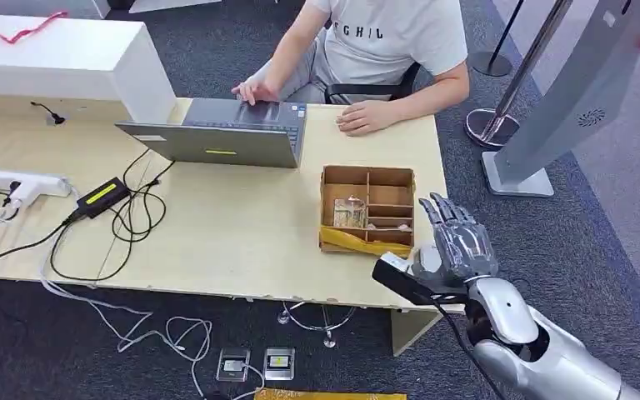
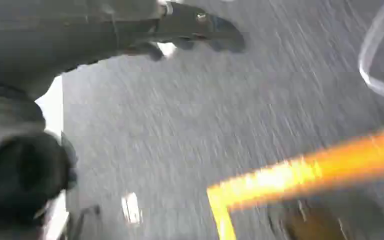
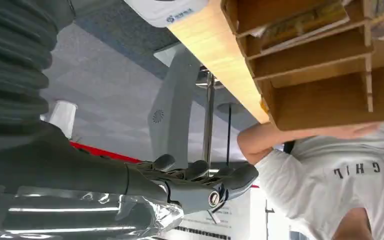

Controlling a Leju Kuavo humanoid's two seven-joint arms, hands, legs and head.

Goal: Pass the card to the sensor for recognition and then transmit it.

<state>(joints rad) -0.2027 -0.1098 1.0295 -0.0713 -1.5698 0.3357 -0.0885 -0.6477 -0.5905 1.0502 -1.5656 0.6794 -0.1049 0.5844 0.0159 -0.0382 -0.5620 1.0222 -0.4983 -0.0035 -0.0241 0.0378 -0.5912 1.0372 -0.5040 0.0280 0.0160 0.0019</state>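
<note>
While looking down from the head view, found the right robot hand raised just off the desk at its right front corner, released, fingers spread and holding nothing. Placed it just beside the right wall of the wooden box, apart from it, with bare carpet open to its right. Made out the card lying in the box's left compartment, untouched, though too small to read. Noted the box near the desk's right and front edges, with clear desktop to its left as far as the tangled cables. Saw the laptop behind it and a person seated at the far edge, one hand resting on the desk just behind the box. Marked a grey slanted stand and a chrome post on the carpet well right of the desk. From the right wrist view, got the robot hand side-on with fingers straight and empty, the desk's edge, the box's dividers and the stand beyond. From the left wrist view, caught the left robot hand blurred over grey carpet near a yellow strip; could not tell whether clenched or released.
</note>
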